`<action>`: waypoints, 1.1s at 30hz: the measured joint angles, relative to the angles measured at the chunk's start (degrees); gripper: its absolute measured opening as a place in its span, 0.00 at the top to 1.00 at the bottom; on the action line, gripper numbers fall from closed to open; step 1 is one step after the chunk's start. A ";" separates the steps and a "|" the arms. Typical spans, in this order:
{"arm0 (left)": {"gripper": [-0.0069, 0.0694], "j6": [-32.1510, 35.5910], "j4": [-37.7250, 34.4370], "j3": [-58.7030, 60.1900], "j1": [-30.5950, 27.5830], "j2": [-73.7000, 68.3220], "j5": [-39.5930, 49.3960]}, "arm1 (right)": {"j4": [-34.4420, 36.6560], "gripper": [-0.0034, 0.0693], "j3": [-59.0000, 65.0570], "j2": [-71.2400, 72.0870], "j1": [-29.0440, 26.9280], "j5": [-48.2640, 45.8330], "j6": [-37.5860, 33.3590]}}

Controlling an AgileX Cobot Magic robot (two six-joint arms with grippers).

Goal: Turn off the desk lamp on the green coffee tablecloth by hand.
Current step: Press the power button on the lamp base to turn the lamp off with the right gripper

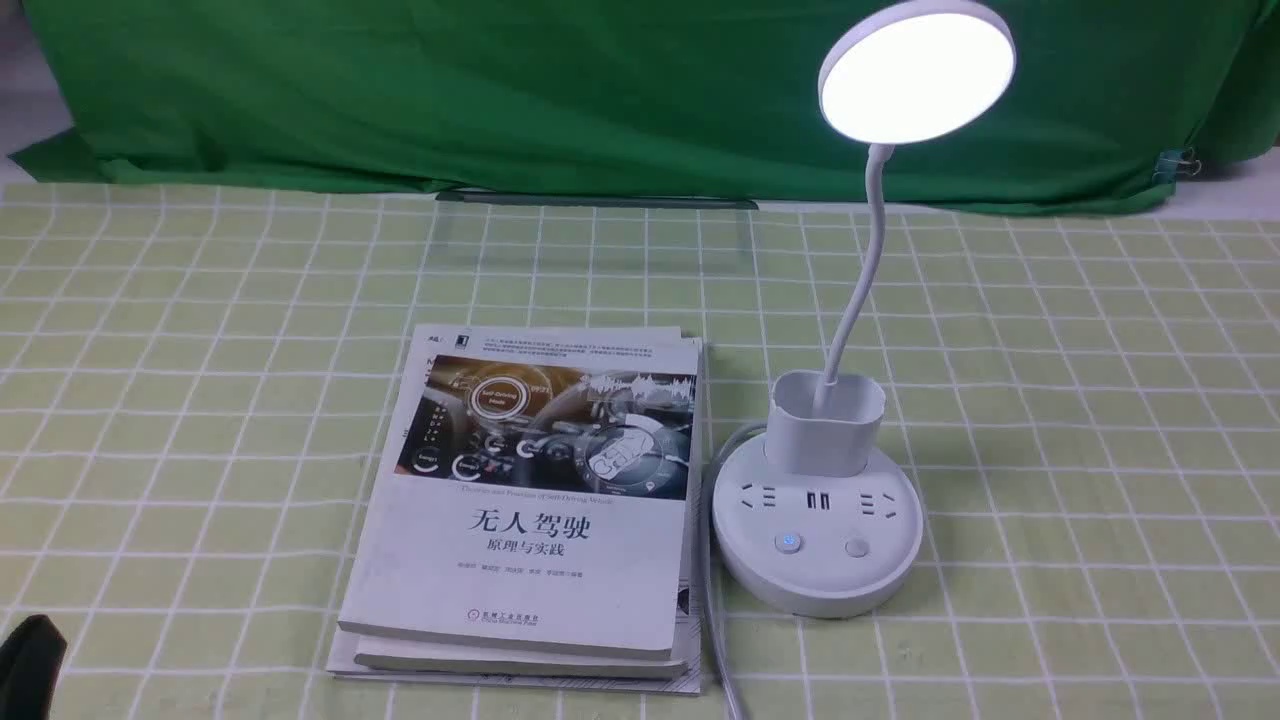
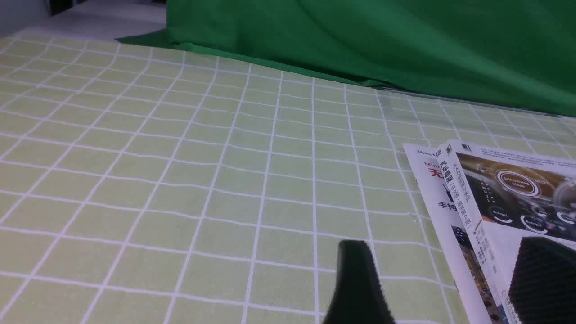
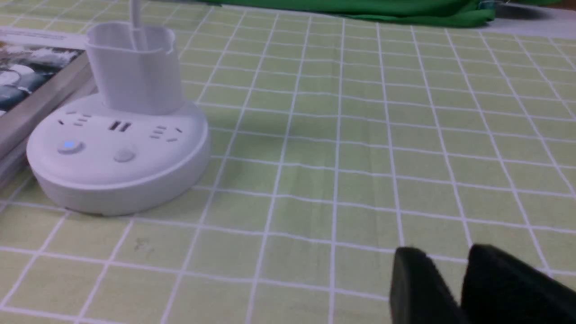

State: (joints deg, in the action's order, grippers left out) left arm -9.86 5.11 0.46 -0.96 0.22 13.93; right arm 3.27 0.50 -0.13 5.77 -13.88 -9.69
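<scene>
Hovers with right gripper (image 3: 450,270) partly open at 5 o'clock of the lit desk lamp (image 1: 825,430), yet to switch it off.

Left gripper (image 2: 445,261) sat low with its black fingers (image 2: 357,283) spread wide apart, and only a dark corner of it poked into the front view. Right gripper (image 3: 450,261) was low too, its fingers (image 3: 416,283) partly open, a modest gap between them.
</scene>
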 joint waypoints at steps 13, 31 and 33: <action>0.37 0.00 0.00 0.00 0.00 0.00 0.00 | 0.00 0.62 0.00 0.00 0.00 0.00 0.00; 0.37 0.00 0.00 0.00 0.00 0.00 0.00 | 0.00 0.62 0.00 0.00 0.00 0.05 0.00; 0.37 0.00 0.00 0.00 0.00 0.00 0.00 | 0.70 0.62 0.02 0.00 0.00 1.36 1.17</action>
State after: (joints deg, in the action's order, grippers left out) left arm -9.86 5.11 0.46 -0.96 0.22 13.93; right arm 3.98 0.52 -0.13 5.77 -12.52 -8.51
